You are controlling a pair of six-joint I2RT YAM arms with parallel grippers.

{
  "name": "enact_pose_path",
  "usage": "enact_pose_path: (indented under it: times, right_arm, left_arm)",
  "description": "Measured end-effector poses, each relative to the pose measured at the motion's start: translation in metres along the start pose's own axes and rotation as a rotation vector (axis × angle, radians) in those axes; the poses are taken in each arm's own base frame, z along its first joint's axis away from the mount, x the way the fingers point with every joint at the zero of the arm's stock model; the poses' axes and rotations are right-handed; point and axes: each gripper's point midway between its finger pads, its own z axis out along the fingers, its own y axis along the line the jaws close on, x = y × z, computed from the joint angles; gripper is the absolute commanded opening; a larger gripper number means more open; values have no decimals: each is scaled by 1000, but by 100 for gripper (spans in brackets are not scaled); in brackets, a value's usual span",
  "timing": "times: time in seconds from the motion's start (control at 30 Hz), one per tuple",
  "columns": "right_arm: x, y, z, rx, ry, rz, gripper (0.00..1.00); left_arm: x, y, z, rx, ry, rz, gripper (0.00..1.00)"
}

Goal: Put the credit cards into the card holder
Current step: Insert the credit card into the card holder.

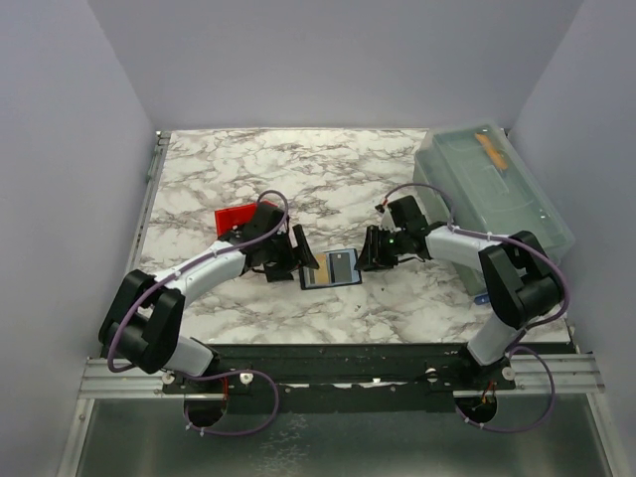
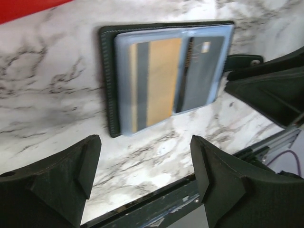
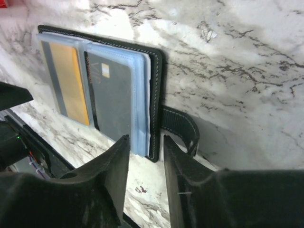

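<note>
My left gripper (image 2: 145, 156) is wide open and my right gripper (image 3: 145, 142) only narrowly parted. Both are empty and flank the card holder (image 1: 330, 269), which lies open in the table's (image 1: 417, 303) near half, long axis left to right. All the views show the yellowish card (image 2: 161, 80) and dark card (image 2: 202, 71) sleeved inside. Farther off are the red tray (image 1: 237, 219) and the lidded box (image 1: 492, 189).
</note>
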Motion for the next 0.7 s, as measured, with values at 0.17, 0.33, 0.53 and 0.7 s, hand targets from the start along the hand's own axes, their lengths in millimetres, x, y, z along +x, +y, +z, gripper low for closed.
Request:
enact_pose_path:
  times: [0.17, 0.33, 0.53, 0.7]
  right_arm:
    - [-4, 3, 9, 39, 2, -16, 67]
    - [-11, 24, 15, 144, -48, -49, 100]
    - [-9, 28, 27, 308, -70, -62, 100]
    - [-7, 29, 34, 423, -62, -73, 99]
  left_arm:
    - [9, 25, 3, -76, 13, -9, 82]
    - [15, 40, 4, -118, 5, -27, 75]
    - [20, 48, -5, -126, -30, -47, 73]
    - [20, 50, -5, -130, -40, -53, 76]
